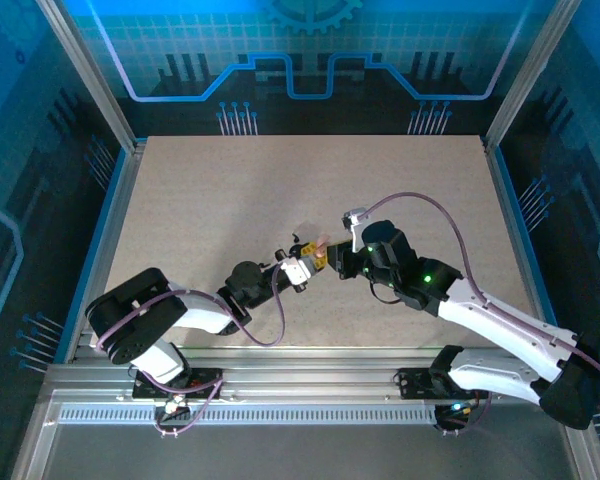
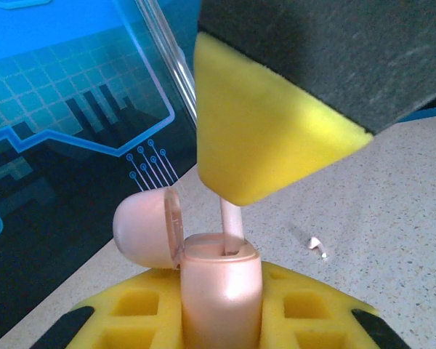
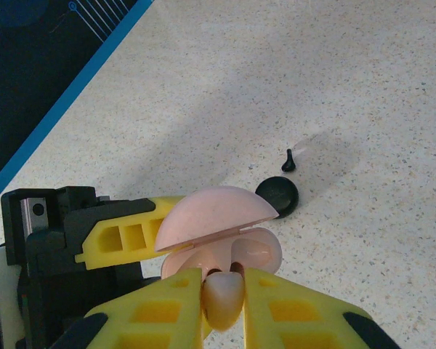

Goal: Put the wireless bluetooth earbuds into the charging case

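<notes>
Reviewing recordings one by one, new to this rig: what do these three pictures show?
A left robot arm and a right one sit side by side. One picture looks down from above; the other two come from a camera on each wrist. The left gripper is shut on an open pale pink round charging case. The right gripper is shut on a tiny pale pink earbud, its stem in the case's opening. On the speckled beige table lie a black round case, a tiny black earbud and another pale earbud.
</notes>
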You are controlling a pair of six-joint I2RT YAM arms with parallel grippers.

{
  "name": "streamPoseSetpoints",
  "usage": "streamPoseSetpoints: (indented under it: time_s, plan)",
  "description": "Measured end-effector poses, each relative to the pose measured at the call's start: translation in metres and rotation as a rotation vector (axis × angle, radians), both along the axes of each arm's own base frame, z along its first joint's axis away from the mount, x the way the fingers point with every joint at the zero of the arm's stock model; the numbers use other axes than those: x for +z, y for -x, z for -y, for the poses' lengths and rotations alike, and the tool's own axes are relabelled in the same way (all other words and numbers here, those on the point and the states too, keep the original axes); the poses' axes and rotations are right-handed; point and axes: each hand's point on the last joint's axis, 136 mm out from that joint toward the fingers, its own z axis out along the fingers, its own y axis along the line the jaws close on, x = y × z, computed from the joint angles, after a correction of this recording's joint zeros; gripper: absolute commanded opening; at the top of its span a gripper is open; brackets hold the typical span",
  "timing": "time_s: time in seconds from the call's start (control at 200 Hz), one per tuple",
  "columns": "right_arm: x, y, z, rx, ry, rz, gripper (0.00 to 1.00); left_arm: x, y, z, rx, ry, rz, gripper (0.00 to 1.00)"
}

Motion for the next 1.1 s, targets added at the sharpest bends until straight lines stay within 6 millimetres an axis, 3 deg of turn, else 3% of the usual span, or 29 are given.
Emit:
streamPoseSetpoints:
  time_s: [1.101]
  plan:
    - [-0.0067, -0.0037, -0.0036, -0.054, 0.06, -0.055, 0.19, -0.0058, -0.0034, -0.0039, 0.04, -0.028, 0.004, 0.14]
